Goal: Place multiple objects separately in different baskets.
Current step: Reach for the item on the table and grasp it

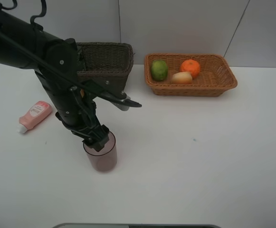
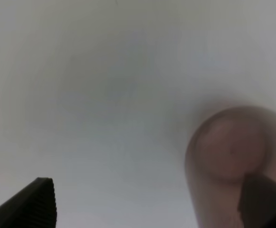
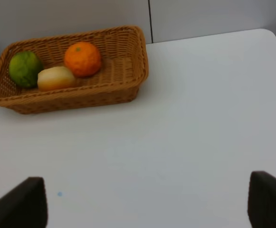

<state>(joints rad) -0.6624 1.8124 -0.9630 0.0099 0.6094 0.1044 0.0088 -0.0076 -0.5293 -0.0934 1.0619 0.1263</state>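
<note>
Pinkish cup point(image 1: 101, 156) upright at 7 o'clock | our left gripper point(image 1: 98, 137) has jaws apart, one finger at its rim, we judge to pinch the wall | right gripper point(image 3: 146, 190) apart, idle | orange point(image 1: 190, 67), lime point(image 1: 159, 70) in tan basket point(image 1: 190, 89) at 1 o'clock, so cup suits dark basket point(image 1: 111, 61) at 11

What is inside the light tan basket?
A green lime, an orange and a pale peach-like fruit lie in the tan basket. The weave beside them is bare.

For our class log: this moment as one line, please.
left gripper: open at cup | right gripper: open | tan basket: lime, orange, peach | tube: on table
</note>
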